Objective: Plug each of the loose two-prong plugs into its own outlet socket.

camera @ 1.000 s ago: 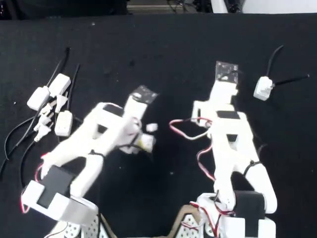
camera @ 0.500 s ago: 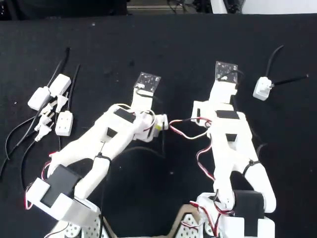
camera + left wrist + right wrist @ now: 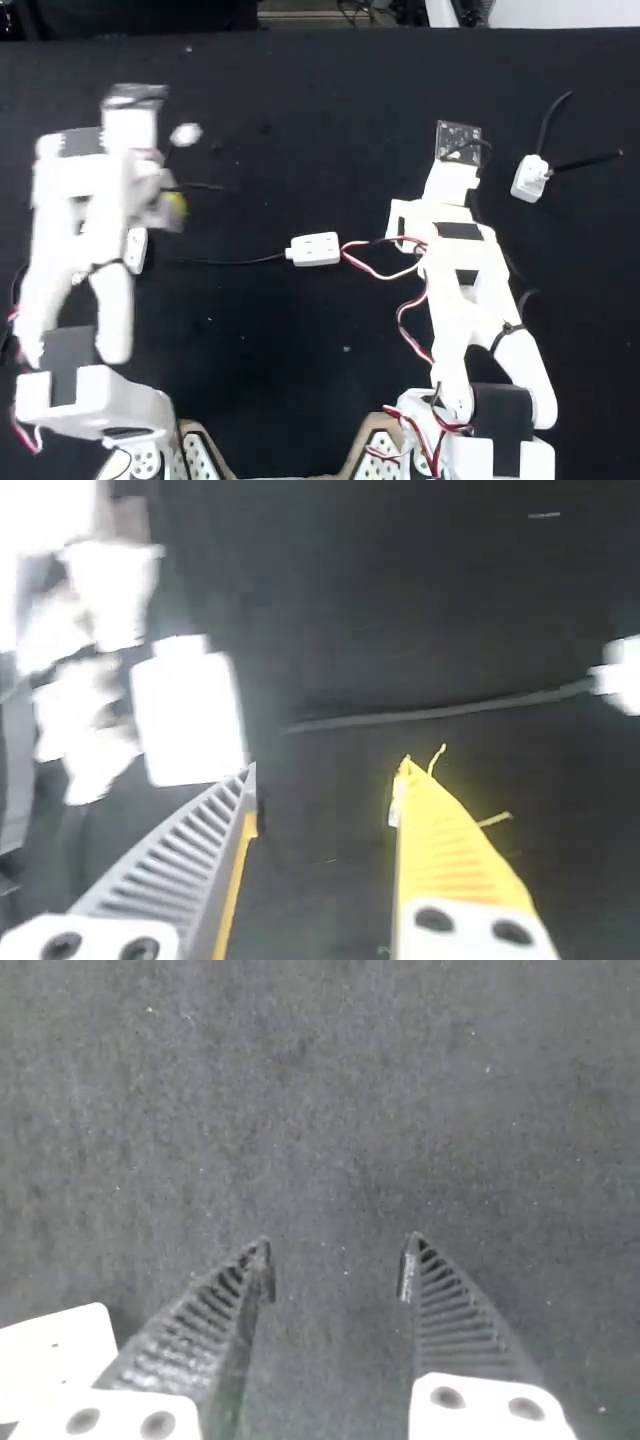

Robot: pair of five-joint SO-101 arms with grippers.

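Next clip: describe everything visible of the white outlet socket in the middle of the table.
The outlet socket is a small white rectangular block, plastic by its look, lying flat on the black table cover, long side across the table. Faint dark slots mark its top; no plug sits in it. A thin black cord leaves its left end toward the table's left side. Red and white wires of the right arm reach its right end; contact is unclear. Nothing grips it.
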